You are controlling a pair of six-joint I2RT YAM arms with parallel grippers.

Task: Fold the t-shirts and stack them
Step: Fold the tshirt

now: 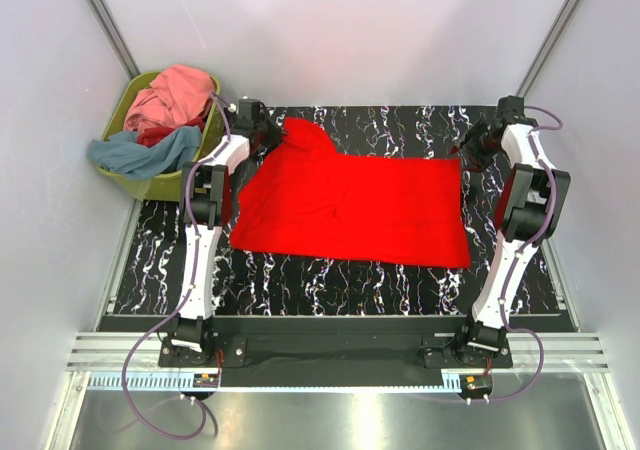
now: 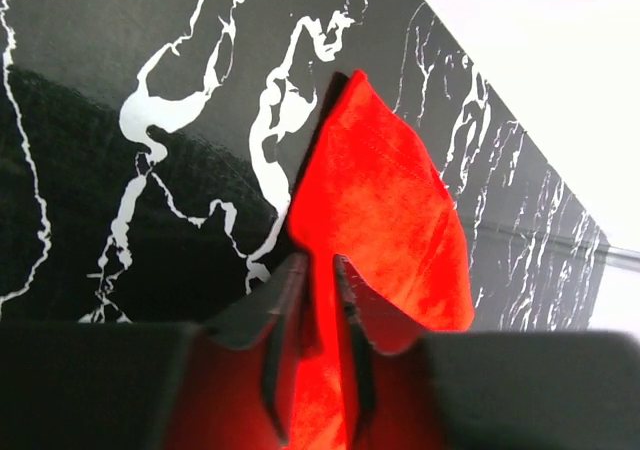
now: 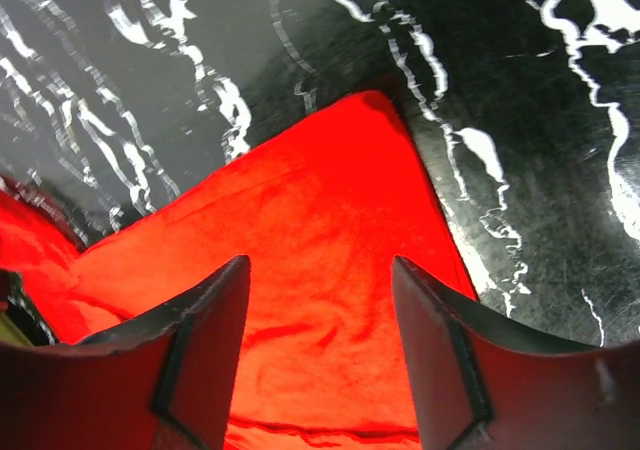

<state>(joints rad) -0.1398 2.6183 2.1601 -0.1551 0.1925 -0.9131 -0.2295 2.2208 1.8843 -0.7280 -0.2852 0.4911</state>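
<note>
1. Our left arm (image 1: pixel 203 225) reaches forward from its base at the near edge, bent at the elbow, with the wrist out at the far left.
2. Our left gripper (image 2: pixel 320 265) has its fingers (image 2: pixel 285 350) drawn almost together, pinching a fold of the red t-shirt (image 2: pixel 390 200) between them.
3. Our right arm (image 1: pixel 520 220) stretches forward in the same way, its wrist turned inward.
4. Our right gripper (image 3: pixel 320 270) tilts downward with its fingers (image 3: pixel 205 340) spread wide and nothing between them.
</note>
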